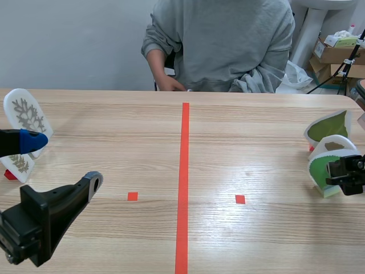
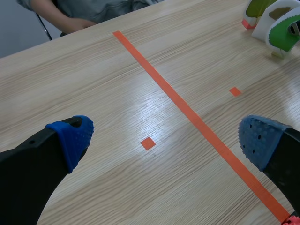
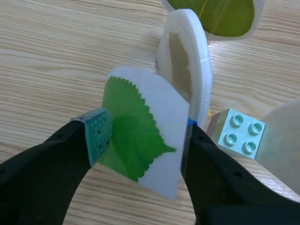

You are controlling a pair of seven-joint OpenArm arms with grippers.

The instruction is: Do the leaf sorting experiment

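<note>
The left tool hung open over the near left part of the counter, its blue-padded fingers spread wide with nothing between them. The orange-red tape line ran down the middle of the counter from far to near.

The right tool was opening around the green leaf card, a white card bearing a bright green, saw-edged leaf, letting it go. This was at the right edge of the counter. Just behind that card stood a white card with a brownish leaf, and farther still an olive-green leaf card. A pale green toy brick lay just beside the tool's right finger.

At the far left edge stood a white card with a grey lobed leaf, and nearer, a smaller leaf card on a red base.

A person in a grey sweatshirt sat across the counter, one hand resting at its far edge.
</note>
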